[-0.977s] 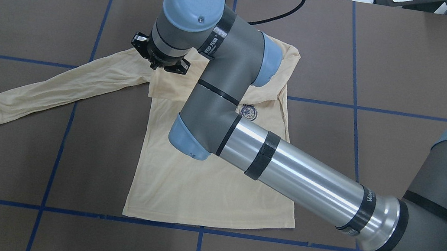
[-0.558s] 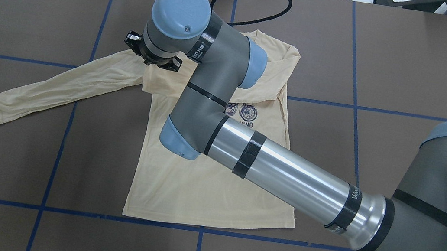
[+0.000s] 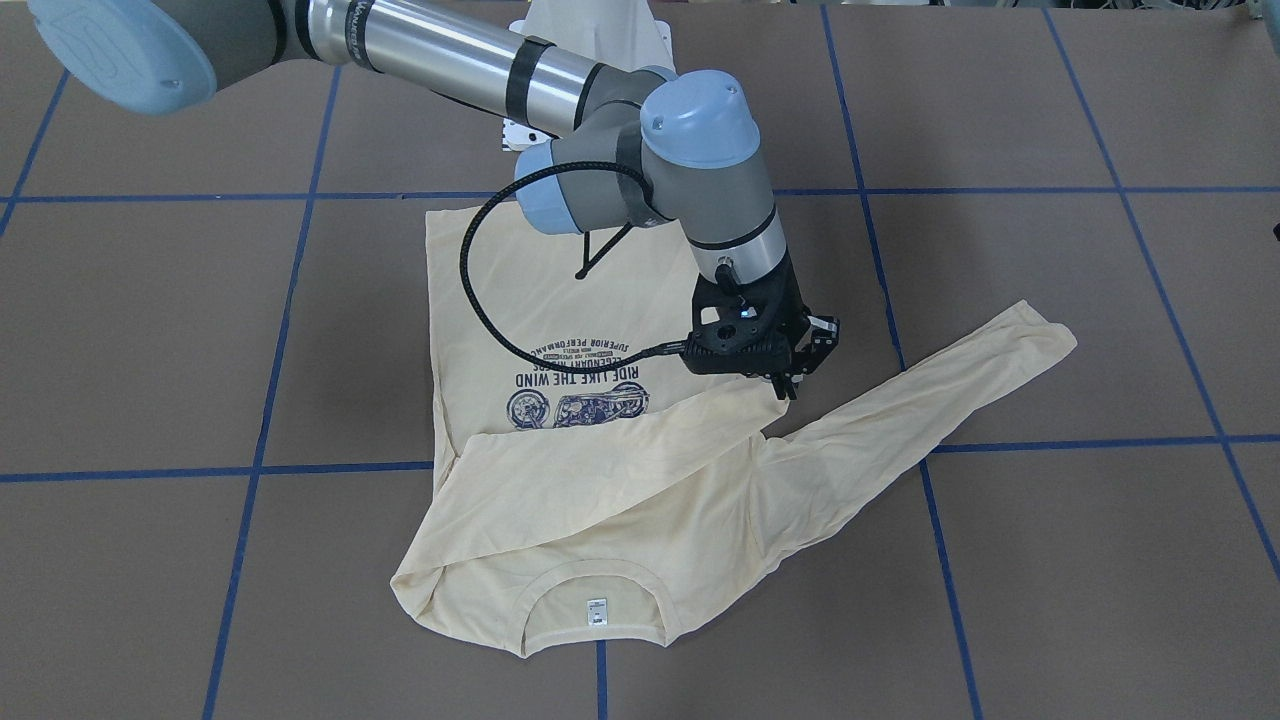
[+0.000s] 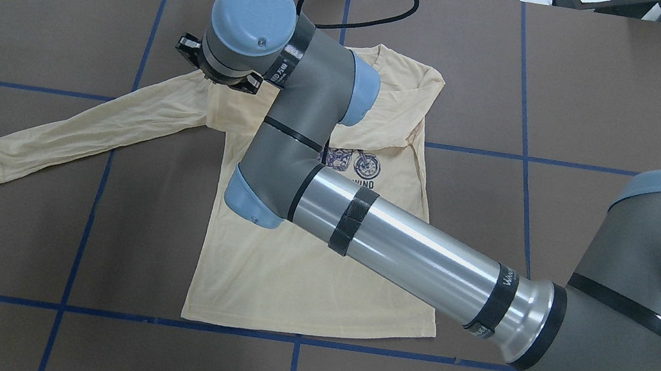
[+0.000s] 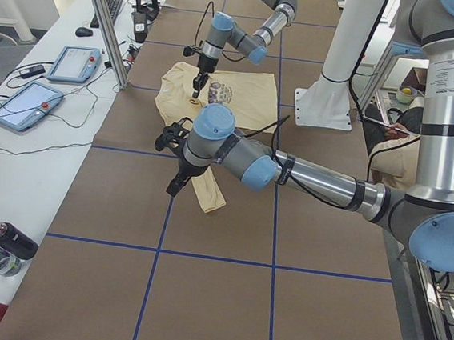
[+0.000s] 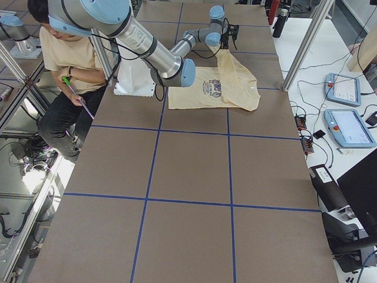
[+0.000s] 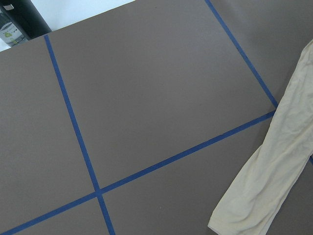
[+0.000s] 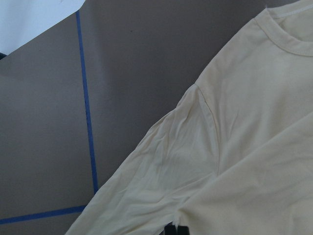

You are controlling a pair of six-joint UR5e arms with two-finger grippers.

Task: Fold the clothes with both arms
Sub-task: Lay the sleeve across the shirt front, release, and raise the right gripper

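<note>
The right gripper point(image 3: 785, 385) is letting go of the folded-over sleeve point(image 3: 620, 450) of the thin, wrinkled cream shirt point(image 3: 520, 300) lying mid-frame on the brown table point(image 3: 150, 330). The left gripper point(image 5: 176, 183) is showing too small to tell its fingers' spread.

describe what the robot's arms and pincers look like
The right arm and left arm are silver tubes with dark grey joints, light-blue round caps and black bands, some lettered white. A black cable loops to the right pincer, black like the left pincer.
</note>
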